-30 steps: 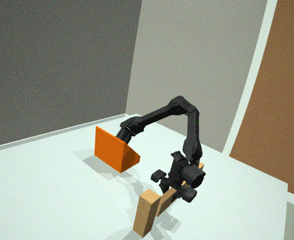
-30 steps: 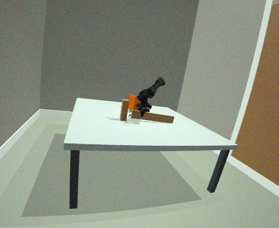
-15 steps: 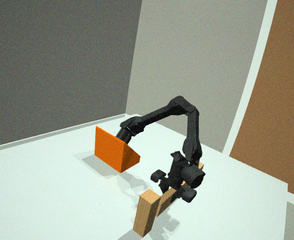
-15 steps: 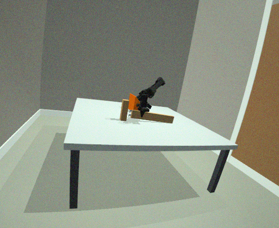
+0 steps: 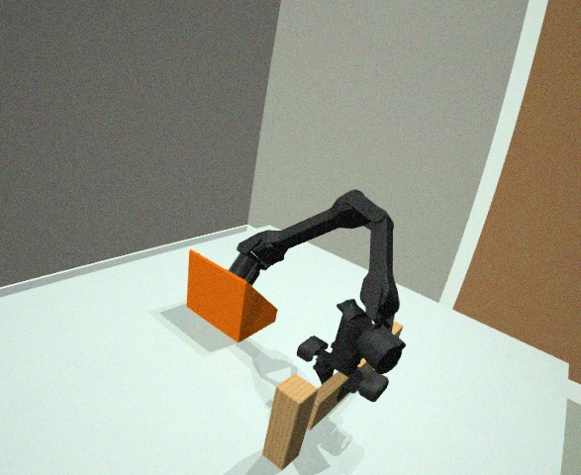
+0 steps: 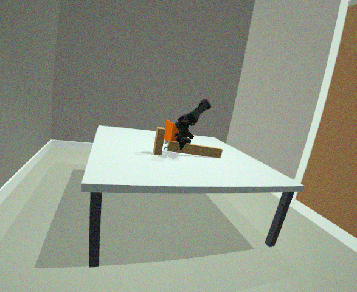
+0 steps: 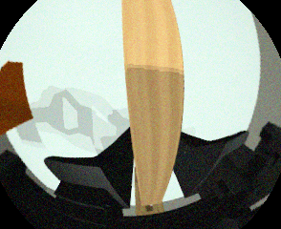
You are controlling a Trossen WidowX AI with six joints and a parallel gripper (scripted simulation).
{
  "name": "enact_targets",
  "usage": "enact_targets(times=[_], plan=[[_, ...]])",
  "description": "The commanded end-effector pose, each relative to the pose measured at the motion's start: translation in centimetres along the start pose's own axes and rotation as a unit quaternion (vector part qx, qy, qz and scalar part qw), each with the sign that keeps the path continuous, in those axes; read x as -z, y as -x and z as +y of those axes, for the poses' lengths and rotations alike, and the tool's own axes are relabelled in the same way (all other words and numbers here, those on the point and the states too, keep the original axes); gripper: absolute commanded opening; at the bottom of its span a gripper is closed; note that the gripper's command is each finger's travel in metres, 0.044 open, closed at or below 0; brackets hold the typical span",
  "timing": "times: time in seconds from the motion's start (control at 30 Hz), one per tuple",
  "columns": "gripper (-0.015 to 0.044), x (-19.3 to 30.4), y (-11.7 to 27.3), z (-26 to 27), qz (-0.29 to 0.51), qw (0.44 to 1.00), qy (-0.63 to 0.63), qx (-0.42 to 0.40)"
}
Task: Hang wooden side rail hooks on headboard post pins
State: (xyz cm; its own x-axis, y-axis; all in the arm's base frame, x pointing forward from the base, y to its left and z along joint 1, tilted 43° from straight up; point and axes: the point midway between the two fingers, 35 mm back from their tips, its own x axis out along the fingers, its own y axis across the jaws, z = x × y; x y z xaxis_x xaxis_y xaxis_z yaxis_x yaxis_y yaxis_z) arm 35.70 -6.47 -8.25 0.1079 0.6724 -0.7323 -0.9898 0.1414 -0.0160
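Note:
The wooden side rail (image 5: pixel 326 401) (image 6: pixel 203 151) (image 7: pixel 155 110) slopes down from its hook end to its far end, which appears to touch the table in the exterior view. My gripper (image 5: pixel 337 381) (image 6: pixel 181 146) (image 7: pixel 146 128) is shut on the rail near its hook end, with one finger on each side. The headboard post (image 5: pixel 285 427) (image 6: pixel 158 141) stands upright just beyond that end. The steel hooks (image 6: pixel 165 146) show as small grey bits in a narrow gap between rail and post, apparently outside the slot. The slot and its pins are hidden.
A large orange wedge-shaped block (image 5: pixel 216 296) (image 6: pixel 169 132) (image 7: pixel 9 100) is beside the arm's base, behind the post and rail in the exterior view. The white table (image 5: pixel 101 357) (image 6: pixel 124 173) carries everything. Grey and brown walls stand beyond it.

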Motion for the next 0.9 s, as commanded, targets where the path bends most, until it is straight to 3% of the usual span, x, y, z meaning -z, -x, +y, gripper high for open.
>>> enact_targets(times=[0.0, 0.87], plan=[[0.0000, 0.36, 0.35, 0.04, 0.002, 1.000, -0.001, 0.003], [0.0000, 0.64, 0.35, 0.00, 0.002, 1.000, -0.001, 0.003]])
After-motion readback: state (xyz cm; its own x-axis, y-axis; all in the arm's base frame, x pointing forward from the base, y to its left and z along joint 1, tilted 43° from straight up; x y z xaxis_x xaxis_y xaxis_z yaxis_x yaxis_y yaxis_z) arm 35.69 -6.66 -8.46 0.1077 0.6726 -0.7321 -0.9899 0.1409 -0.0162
